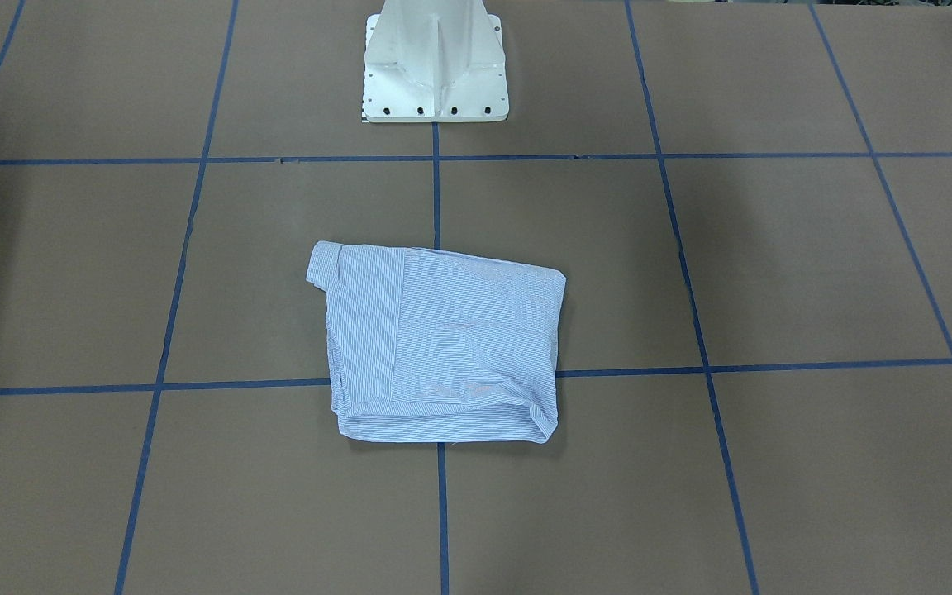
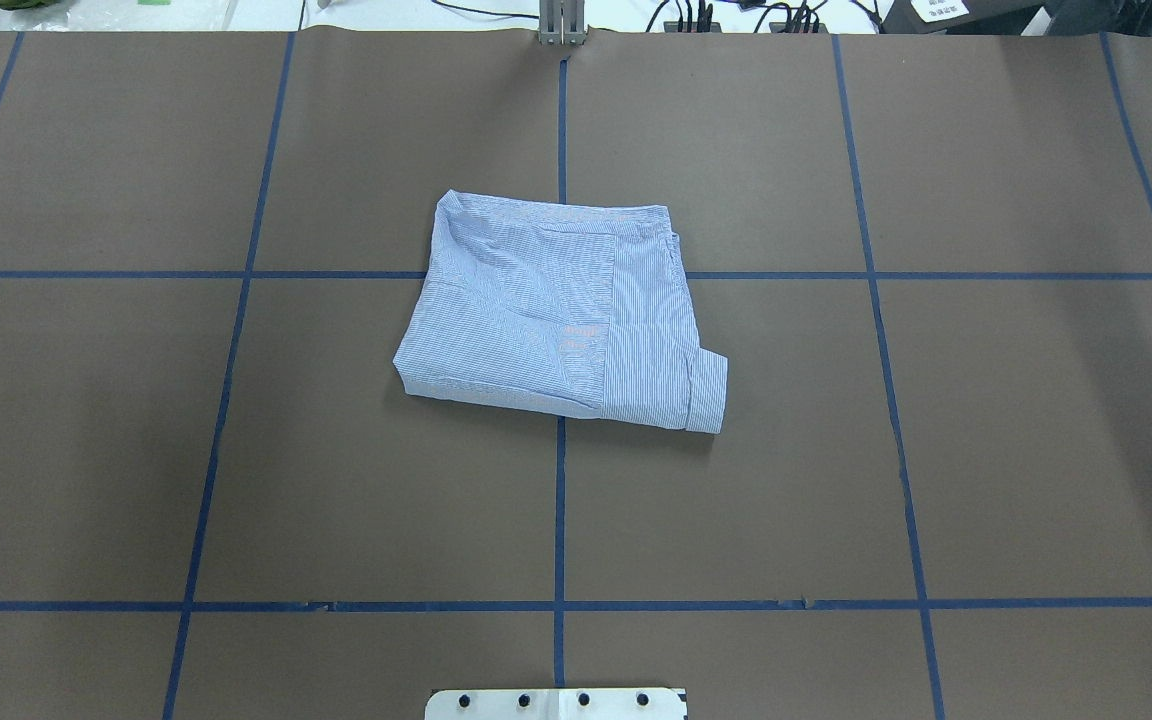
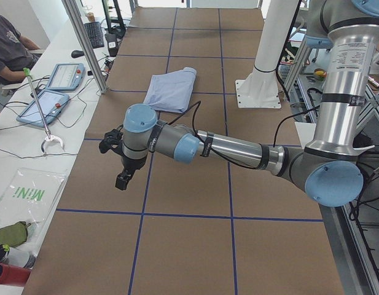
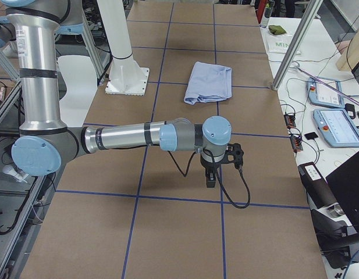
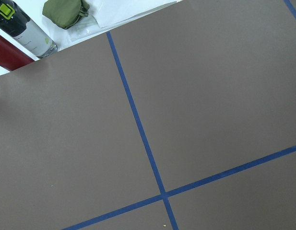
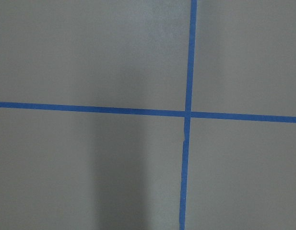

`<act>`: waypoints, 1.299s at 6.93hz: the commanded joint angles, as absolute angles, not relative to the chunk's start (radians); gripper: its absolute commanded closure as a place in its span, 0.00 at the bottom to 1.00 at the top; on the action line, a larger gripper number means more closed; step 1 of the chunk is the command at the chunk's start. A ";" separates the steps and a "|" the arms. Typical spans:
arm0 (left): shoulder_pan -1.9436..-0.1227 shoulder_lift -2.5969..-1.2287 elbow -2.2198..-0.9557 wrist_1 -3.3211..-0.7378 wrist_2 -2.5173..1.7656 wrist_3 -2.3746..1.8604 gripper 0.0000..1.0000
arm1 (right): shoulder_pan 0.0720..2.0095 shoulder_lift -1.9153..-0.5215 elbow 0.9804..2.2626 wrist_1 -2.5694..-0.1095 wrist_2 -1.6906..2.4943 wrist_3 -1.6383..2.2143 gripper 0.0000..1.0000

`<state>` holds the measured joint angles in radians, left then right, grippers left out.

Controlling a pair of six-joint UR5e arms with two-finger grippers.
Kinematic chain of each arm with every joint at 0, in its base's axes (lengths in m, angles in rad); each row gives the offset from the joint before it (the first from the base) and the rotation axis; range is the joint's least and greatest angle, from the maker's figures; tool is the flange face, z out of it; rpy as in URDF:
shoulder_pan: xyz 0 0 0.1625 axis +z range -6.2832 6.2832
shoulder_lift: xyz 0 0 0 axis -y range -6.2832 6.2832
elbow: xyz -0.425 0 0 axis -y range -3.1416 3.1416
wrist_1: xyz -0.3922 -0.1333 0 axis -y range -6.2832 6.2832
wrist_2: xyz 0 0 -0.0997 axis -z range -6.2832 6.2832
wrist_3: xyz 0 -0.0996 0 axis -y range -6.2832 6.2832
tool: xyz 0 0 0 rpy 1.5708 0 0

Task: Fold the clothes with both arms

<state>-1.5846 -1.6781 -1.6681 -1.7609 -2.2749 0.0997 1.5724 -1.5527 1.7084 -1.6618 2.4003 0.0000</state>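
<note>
The light-blue striped shirt (image 2: 561,315) lies folded into a compact rectangle at the table's middle, one cuff sticking out at a corner; it also shows in the front view (image 1: 443,347), the left view (image 3: 171,89) and the right view (image 4: 209,81). My left gripper (image 3: 122,180) hangs over bare table far from the shirt, toward the left end. My right gripper (image 4: 210,179) hangs over bare table toward the right end. Neither touches the shirt. I cannot tell whether either gripper is open or shut. The right wrist view shows only brown table and blue tape.
The white pedestal base (image 1: 435,70) stands behind the shirt. A side bench holds tablets (image 3: 63,77), a green bag (image 5: 66,12) and bottles (image 5: 23,28). An operator (image 3: 8,49) sits at the left end.
</note>
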 commanded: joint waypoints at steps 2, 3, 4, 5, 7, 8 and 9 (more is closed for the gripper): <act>-1.583 -1.678 -1.667 -1.761 -2.275 0.100 0.01 | 1.572 -1.554 1.707 -1.663 2.401 0.000 0.00; -1.583 -1.678 -1.667 -1.763 -2.276 0.101 0.01 | 1.572 -1.554 1.706 -1.663 2.401 0.000 0.00; -1.579 -1.677 -1.667 -1.761 -2.276 0.101 0.01 | 1.568 -1.554 1.704 -1.661 2.399 0.000 0.00; -1.578 -1.678 -1.667 -1.761 -2.275 0.101 0.01 | 1.565 -1.551 1.700 -1.661 2.399 0.000 0.00; -1.578 -1.678 -1.671 -1.763 -2.276 0.101 0.01 | 1.565 -1.551 1.700 -1.661 2.401 0.000 0.00; -1.578 -1.678 -1.671 -1.763 -2.276 0.101 0.01 | 1.565 -1.546 1.697 -1.660 2.396 0.000 0.00; -1.578 -1.678 -1.671 -1.761 -2.275 0.101 0.01 | 1.565 -1.543 1.697 -1.660 2.392 0.000 0.00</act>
